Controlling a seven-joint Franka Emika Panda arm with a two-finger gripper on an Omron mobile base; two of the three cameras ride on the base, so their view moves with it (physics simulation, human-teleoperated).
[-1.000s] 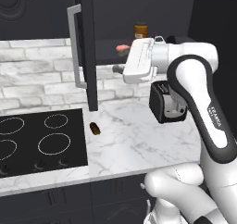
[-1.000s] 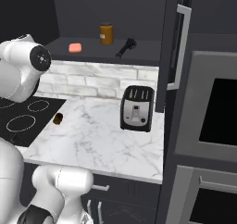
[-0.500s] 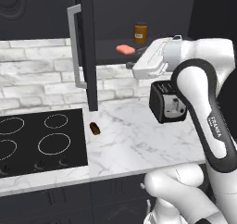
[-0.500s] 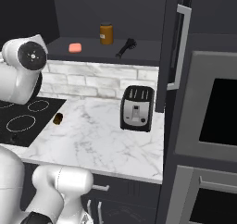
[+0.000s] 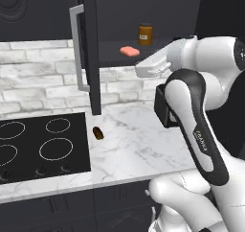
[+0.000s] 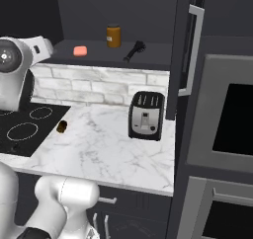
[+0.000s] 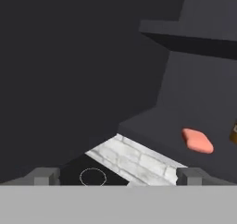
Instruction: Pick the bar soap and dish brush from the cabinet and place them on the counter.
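Two-finger gripper (image 7: 118,174) spread wide, holding nothing, aimed into the open black wall cabinet (image 5: 88,44).

The only writing I can make out is FRANKA on the arm; the amber jar has a white label. The flat salmon-pink bar soap (image 7: 197,140) lies on the dark inner shelf, off to one side of the fingers; an amber jar (image 6: 113,35) stands behind it, and the small black dish brush (image 6: 134,50) lies further along the shelf. Below: white marble counter with grey veining (image 6: 108,149), black toaster (image 6: 146,115), dark brown oblong lump (image 5: 98,133) beside the black cooktop (image 5: 38,147), white brick backsplash, ovens on the right.

Dim, even render; slightly soft
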